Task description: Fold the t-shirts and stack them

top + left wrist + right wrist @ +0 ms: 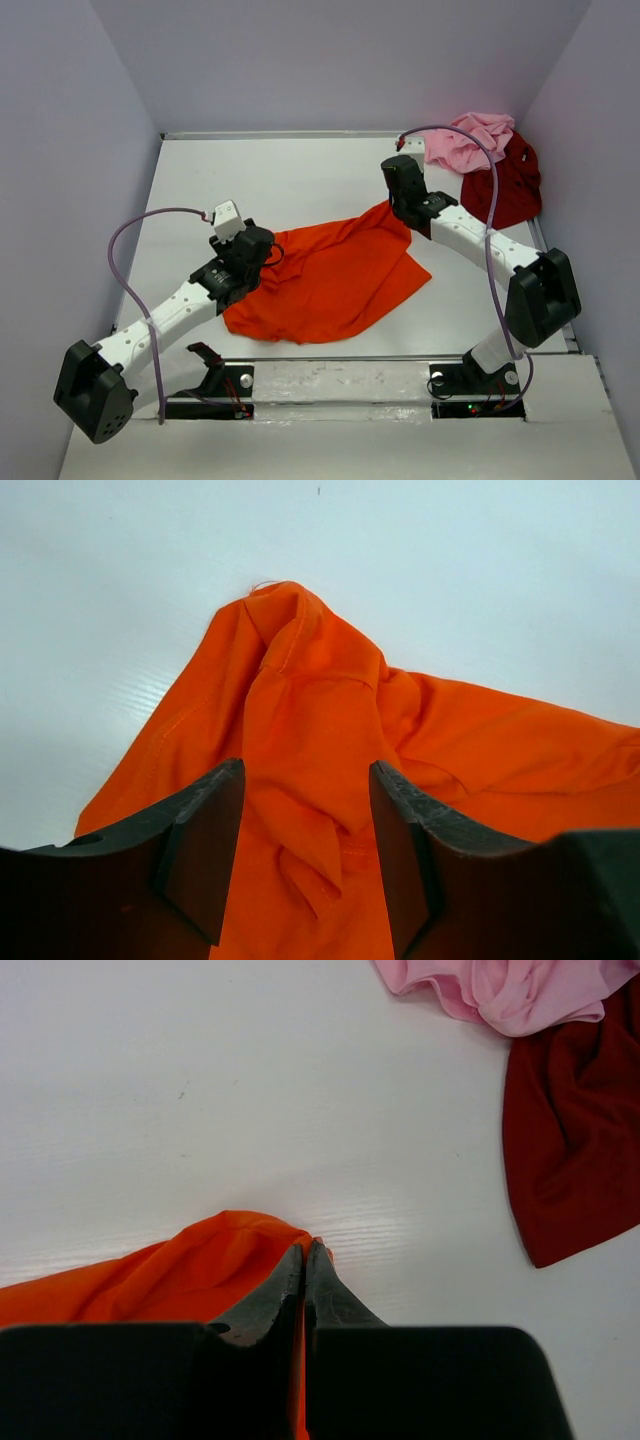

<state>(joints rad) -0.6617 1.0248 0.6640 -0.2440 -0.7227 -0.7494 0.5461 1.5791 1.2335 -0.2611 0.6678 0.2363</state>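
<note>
Orange cloth: the orange t-shirt (330, 280) lies unfolded and rumpled near the middle of the white tabletop (290, 175), spread as a rough, creased sheet between the two arms. Its far right corner is drawn up into a peak at the right end effector (305, 1252), whose jaws are pressed together with a thin edge of the orange cloth pinched between them. The shirt's left edge is gathered into a ridged bunch with a stitched hem showing. The left end effector (305, 780) stands over this bunch with its jaws apart, the cloth lying between and under them, gripped by neither. The pink t-shirt (470, 140) sits crumpled in a loose heap at the far right corner of the tabletop. It touches the dark red t-shirt (505, 190), which lies just beside it on the nearer side, flatter, with a rounded lower edge. Both are well apart from the orange t-shirt, with bare tabletop between.
</note>
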